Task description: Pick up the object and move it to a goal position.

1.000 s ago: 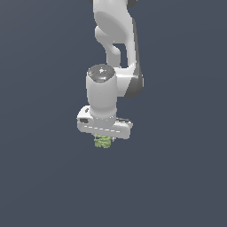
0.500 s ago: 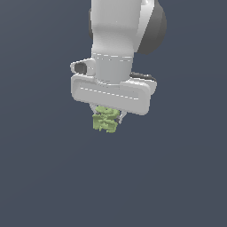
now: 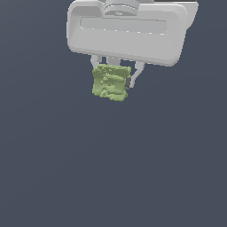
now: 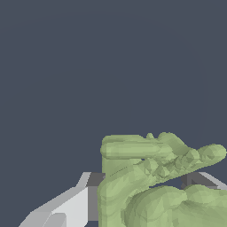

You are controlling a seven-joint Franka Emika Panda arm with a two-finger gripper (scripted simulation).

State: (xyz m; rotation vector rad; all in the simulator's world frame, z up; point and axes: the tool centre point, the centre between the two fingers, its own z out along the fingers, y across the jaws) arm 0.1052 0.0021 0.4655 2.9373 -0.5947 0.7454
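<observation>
The object [image 3: 111, 83] is a small olive-green, bumpy, roughly cube-shaped lump. It hangs in the air under the white hand, near the top middle of the exterior view. My gripper [image 3: 113, 80] is shut on it, one finger on each side. A finger [image 3: 136, 73] shows on the exterior view's right of the lump. In the wrist view the object [image 4: 150, 186] fills the space between the grey fingers [image 4: 73, 206], and its lower part is cut off by the frame edge.
A plain dark grey surface [image 3: 111, 177] lies below and all around. No other object or marker shows in either view.
The hand and the held lump have come much closer to the exterior camera and risen in the picture, so both look far larger now. The grip stays shut.
</observation>
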